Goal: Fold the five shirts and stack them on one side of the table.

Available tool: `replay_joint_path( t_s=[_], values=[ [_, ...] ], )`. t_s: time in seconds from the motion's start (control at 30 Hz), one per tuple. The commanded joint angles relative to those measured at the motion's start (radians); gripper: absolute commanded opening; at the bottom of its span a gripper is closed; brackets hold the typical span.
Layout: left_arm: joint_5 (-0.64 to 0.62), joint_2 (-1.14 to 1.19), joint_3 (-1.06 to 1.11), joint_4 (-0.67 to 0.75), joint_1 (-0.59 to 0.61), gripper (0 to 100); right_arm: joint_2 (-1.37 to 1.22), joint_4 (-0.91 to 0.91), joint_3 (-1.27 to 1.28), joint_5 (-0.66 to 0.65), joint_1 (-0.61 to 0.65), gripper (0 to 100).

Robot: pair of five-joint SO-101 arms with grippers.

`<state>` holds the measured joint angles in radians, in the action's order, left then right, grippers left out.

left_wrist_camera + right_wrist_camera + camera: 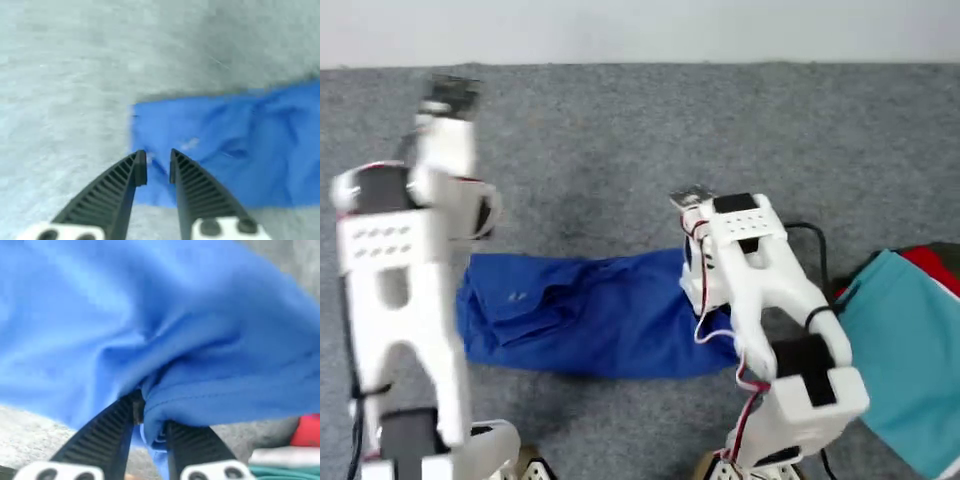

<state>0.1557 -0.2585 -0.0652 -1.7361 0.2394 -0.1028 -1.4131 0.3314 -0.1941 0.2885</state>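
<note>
A blue shirt (580,315) lies crumpled in a long band across the middle of the grey felt table (620,140). My right arm (750,270) stands over its right end. In the right wrist view my right gripper (150,415) is shut on a bunched fold of the blue shirt (150,315), with cloth pinched between the fingers. My left arm (390,250) rises at the shirt's left end. My left gripper (154,165) hangs above the left edge of the blue shirt (235,145), fingers a little apart and holding nothing.
At the right edge of the table a teal shirt (910,350) lies over a red shirt (935,262); the red shirt (307,430) also shows past the blue cloth. A black cable (810,240) trails behind the right arm. The far half of the table is bare felt.
</note>
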Motion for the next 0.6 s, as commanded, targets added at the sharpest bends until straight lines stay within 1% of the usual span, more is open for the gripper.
replay_joint_path(
  t_s=[0.0, 0.07, 0.17, 0.27, 0.4, 0.57],
  values=[
    [0.003, -0.135, -0.035, -0.018, 0.17, 9, 0.116, -0.001, -0.02, -0.014, 0.133, 0.9],
    [0.003, -0.186, -0.035, -0.018, 0.256, 9, 0.148, 0.03, -0.02, -0.014, 0.231, 0.9],
    [0.003, -0.265, -0.016, -0.018, 0.374, 9, 0.17, 0.125, -0.028, -0.006, 0.357, 0.9],
    [0.006, -0.367, 0.087, -0.018, 0.446, 9, 0.139, 0.193, -0.084, 0.0, 0.441, 0.9],
    [0.008, -0.511, 0.252, -0.014, 0.437, 9, 0.012, 0.205, -0.222, 0.051, 0.495, 0.9],
    [0.008, -0.674, 0.387, 0.048, 0.405, 9, -0.225, 0.191, -0.5, 0.058, 0.57, 0.9]
  ],
)
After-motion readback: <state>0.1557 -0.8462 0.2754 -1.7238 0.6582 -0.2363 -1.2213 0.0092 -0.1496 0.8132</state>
